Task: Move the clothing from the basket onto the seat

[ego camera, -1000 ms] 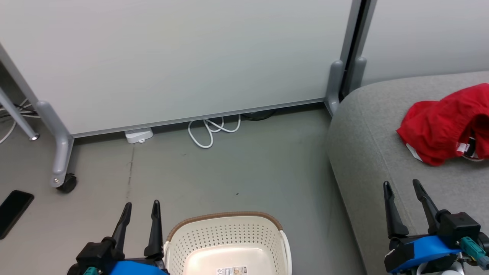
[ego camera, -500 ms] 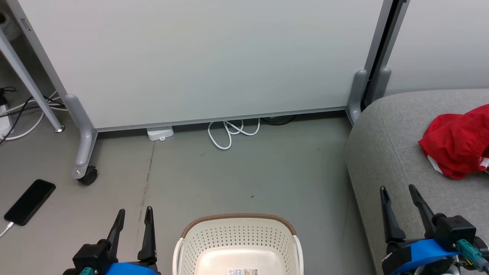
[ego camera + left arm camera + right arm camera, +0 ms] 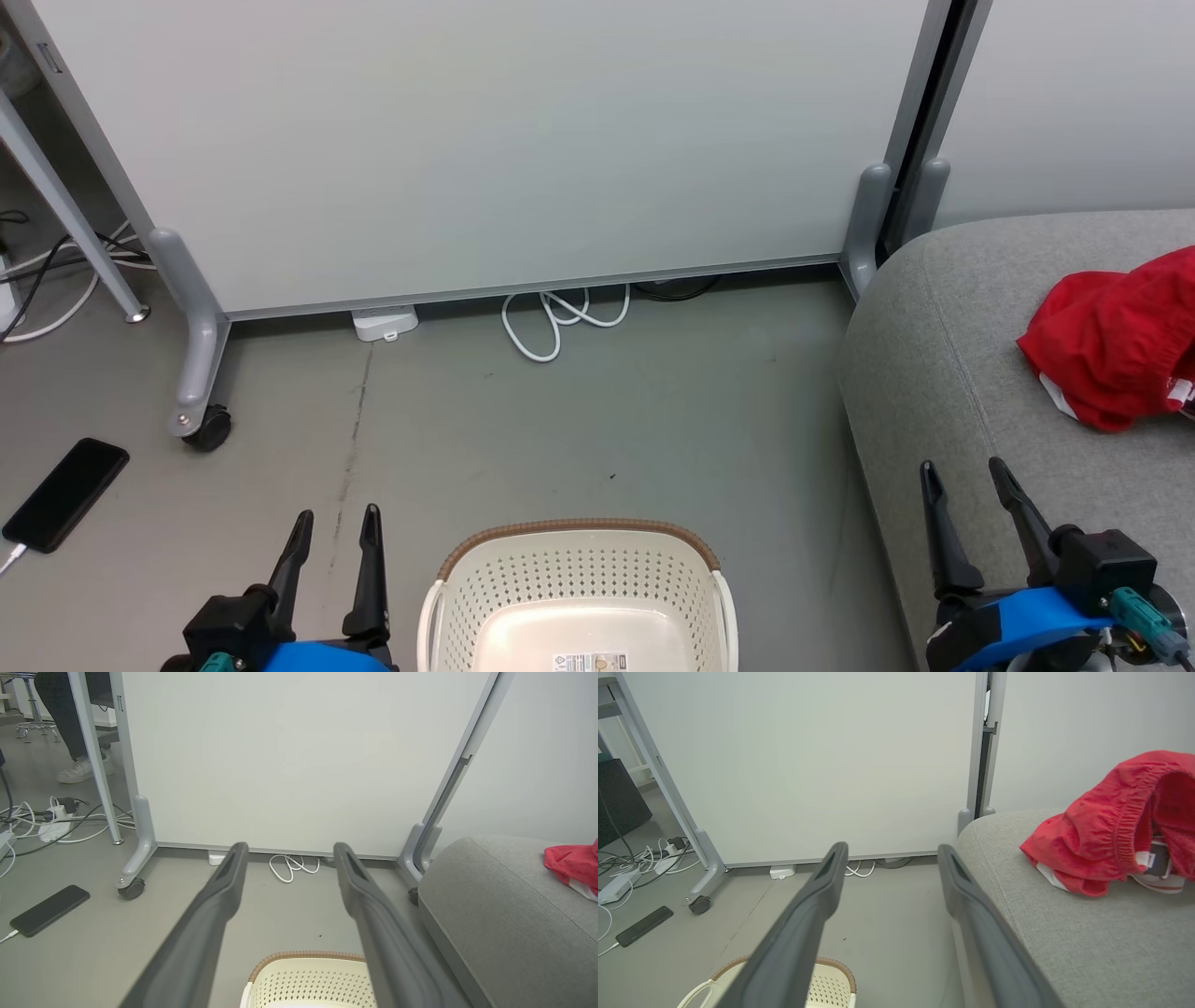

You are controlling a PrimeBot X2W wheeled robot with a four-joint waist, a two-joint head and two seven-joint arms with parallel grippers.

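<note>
Left claw (image 3: 337, 523) wide open, gripping nothing, fingers pointing up the head view, poised above floor (image 3: 607, 420) just left of basket (image 3: 560, 579). Right claw (image 3: 960, 467) equally wide, unloaded, poised over front edge of seat (image 3: 934, 355), well short of clothing (image 3: 1111, 350).

Clothing: red fabric, crumpled into one heap on seat, at right edge of head view. Gathered elastic band along upper fold in right wrist view. White trim and a dark patch showing beneath the heap.

Basket: cream, perforated walls, brown woven-look rim. Standing on floor between both claws, at bottom centre of head view. Contents: bare cream bottom with one printed label (image 3: 588, 663).

Seat: grey woven upholstery, rounded corner, stitched seam. Located right of basket, apart from it.

Arms: both low at bottom edge of head view, blue wrist housings, fingers raised and slightly splayed.

Surroundings: pale panel (image 3: 467, 140) on grey castor legs behind basket; white cable (image 3: 551, 322) looped at its foot; black phone (image 3: 65, 495) flat on floor at far left.
</note>
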